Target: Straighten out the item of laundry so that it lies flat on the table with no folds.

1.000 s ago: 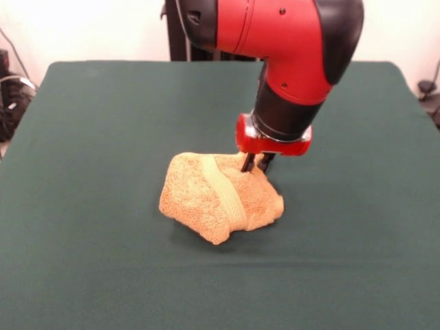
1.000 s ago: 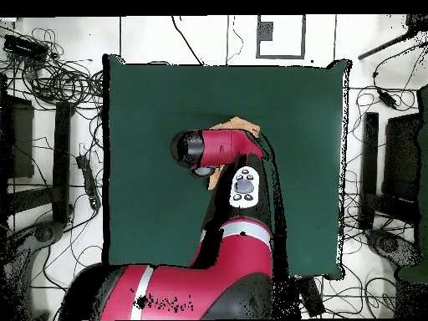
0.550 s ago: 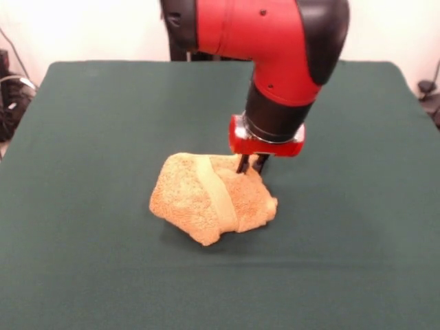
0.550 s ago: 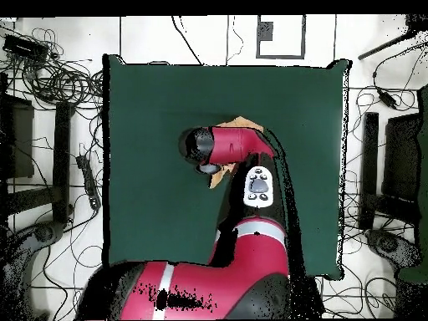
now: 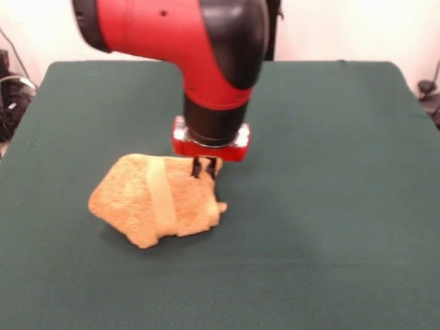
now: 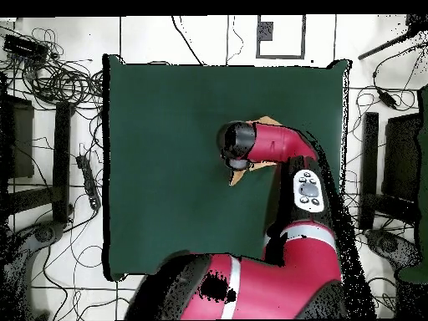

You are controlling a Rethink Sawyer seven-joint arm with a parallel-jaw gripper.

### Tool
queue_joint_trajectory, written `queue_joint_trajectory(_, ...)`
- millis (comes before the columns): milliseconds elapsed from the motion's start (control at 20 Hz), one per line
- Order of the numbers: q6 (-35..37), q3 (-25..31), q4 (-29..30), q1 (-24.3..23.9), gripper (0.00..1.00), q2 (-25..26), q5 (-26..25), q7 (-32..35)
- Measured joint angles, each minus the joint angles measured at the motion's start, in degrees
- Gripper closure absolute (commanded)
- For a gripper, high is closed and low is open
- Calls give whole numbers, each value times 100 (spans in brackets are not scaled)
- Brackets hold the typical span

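The item of laundry (image 5: 155, 199) is an orange-tan towel lying bunched and folded left of the middle of the green table (image 5: 330, 137), with a paler band running down its top. My gripper (image 5: 204, 167) hangs straight down at the towel's far right edge. Its two dark fingers stand close together, shut on the cloth there. In the overhead view the red arm covers most of the towel, and only small orange corners (image 6: 237, 175) show beside the arm on the table (image 6: 159, 150). The gripper itself is hidden under the arm there.
Tangled cables (image 6: 50, 75) and dark stands (image 6: 372, 167) surround the table on the floor. The table's cloth stretches wide on every side of the towel, with its edges far from the gripper.
The arm has swept left in the front view, and the towel has slid left across the table with it, held at the same edge. Its bunched shape is much the same.
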Motion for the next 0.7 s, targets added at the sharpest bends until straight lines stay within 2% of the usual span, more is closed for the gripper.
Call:
queue_joint_trajectory(100, 46, 25, -20, -76, 100, 0, -46, 0)
queue_joint_trajectory(150, 69, 37, -30, -114, 0, -1, -69, 0)
queue_joint_trajectory(700, 113, 56, 118, 178, 0, -203, -329, 0)
